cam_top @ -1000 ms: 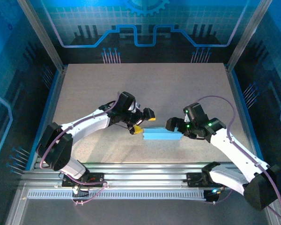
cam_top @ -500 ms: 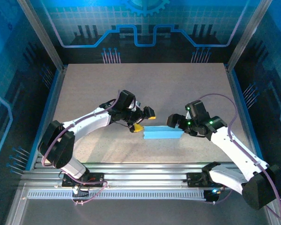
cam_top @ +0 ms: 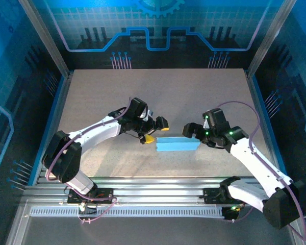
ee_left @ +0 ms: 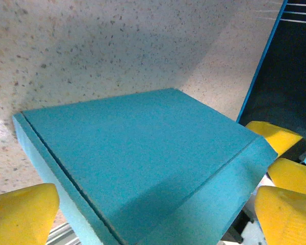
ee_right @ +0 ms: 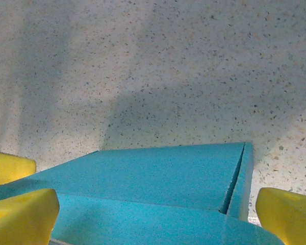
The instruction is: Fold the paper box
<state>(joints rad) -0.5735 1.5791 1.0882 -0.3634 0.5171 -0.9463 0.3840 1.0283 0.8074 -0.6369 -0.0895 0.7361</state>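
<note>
Left arm (cam_top: 97, 133): reaches in from the near-left corner of the table (cam_top: 158, 92), wrist towards the middle
Left gripper (cam_top: 157, 131): jaws spread wide, nothing clamped; sits at the left end of the paper box (cam_top: 177, 145)
Left wrist view: yellow fingers (ee_left: 20, 212) low in the corners, box top between them; contact between pads and cardboard cannot be told from this angle
Paper box: light blue, closed into a long box with upright sides, lying flat on the table near its near edge, slightly right of centre, long side parallel to that edge; a flap seam runs along the short edge at each end
Right gripper (cam_top: 191, 135): jaws also wide, at the box's right end, far corner; nothing held
Right wrist view: one yellow finger (ee_right: 290, 217) just beside the box's end face, the other over its near part
Right arm (cam_top: 255, 163): comes in from the near-right corner
</note>
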